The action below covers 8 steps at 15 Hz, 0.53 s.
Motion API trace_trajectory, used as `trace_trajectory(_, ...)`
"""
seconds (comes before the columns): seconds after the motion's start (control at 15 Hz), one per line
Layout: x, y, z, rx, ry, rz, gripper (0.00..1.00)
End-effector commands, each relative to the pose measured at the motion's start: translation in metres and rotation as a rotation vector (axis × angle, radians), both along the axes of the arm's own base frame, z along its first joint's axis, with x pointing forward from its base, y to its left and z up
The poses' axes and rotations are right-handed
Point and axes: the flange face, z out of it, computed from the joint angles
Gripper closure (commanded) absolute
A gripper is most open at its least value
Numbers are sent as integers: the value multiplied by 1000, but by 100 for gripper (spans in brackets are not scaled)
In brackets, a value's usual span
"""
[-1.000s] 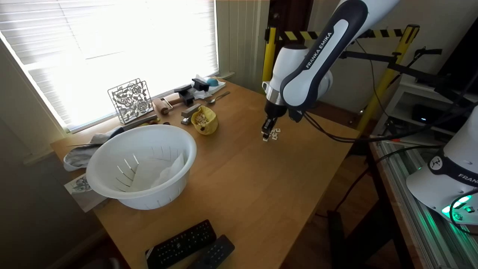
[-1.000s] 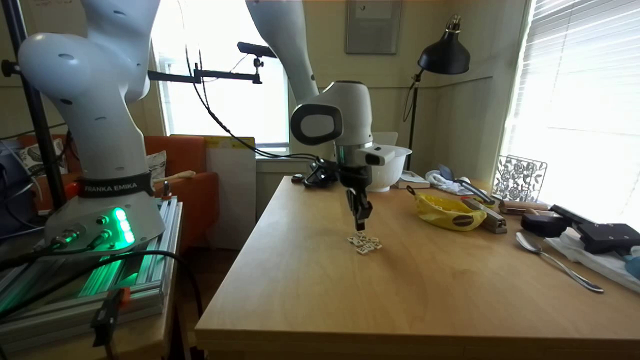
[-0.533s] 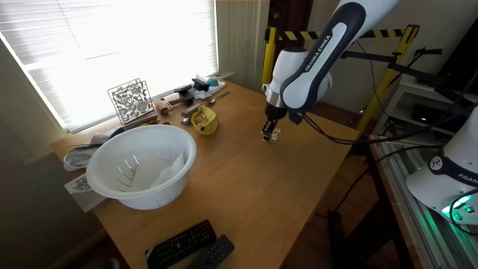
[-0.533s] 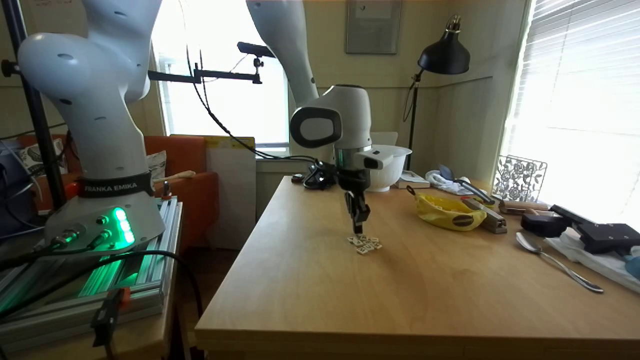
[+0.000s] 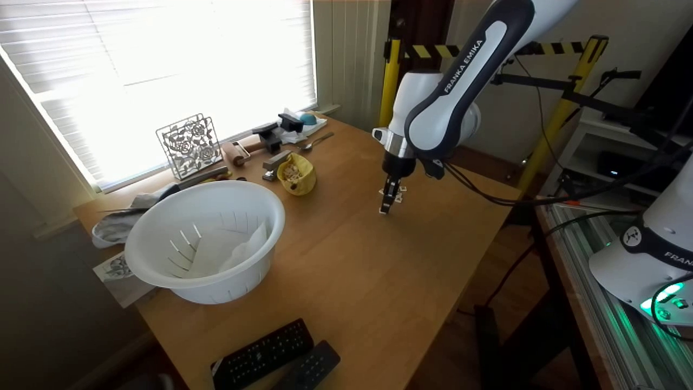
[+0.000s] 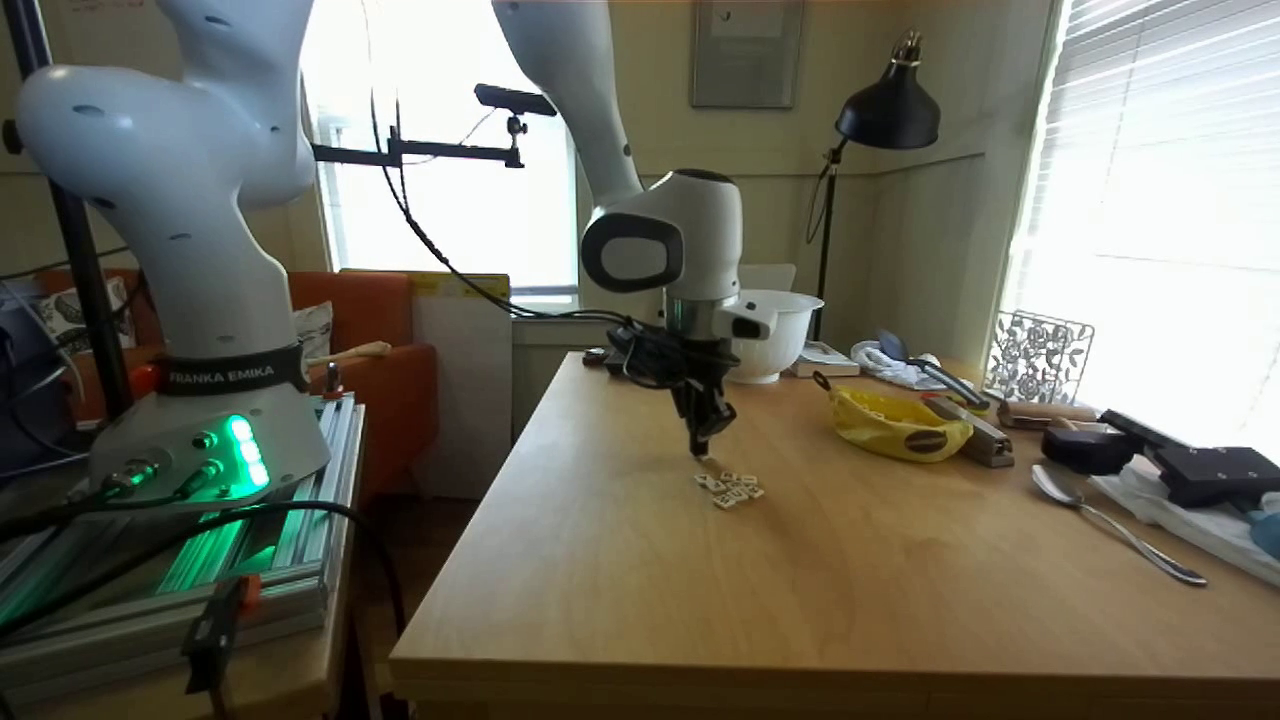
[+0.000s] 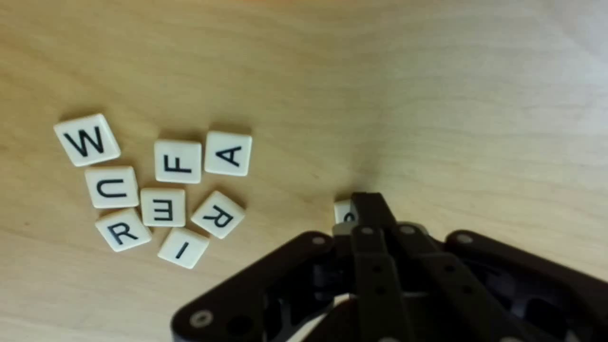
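Right at the gripper in wrist view, a letter tile sticks out, partly covered by a fingertip, letter not fully visible; fingers pressed together, contact w/ tile unclear; to the tips' L there, eight loose tiles lie face up, W U R F E A R I legible, tho too small to read in both exterior views; in an exterior view, pale bits show inside the yellow pouch, well apart from gripper; arm reaches over the table, forearm slanting down, gripper pointing down w/ slight tilt, tips approx. at tabletop.
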Motion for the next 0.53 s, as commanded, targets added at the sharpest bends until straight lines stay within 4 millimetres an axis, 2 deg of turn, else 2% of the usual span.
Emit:
trace_trajectory(0.0, -2, -7, -11, -4, 8, 146, 100)
trace_trajectory(0.47, 0, -5, -23, -36, -40, 390, 100)
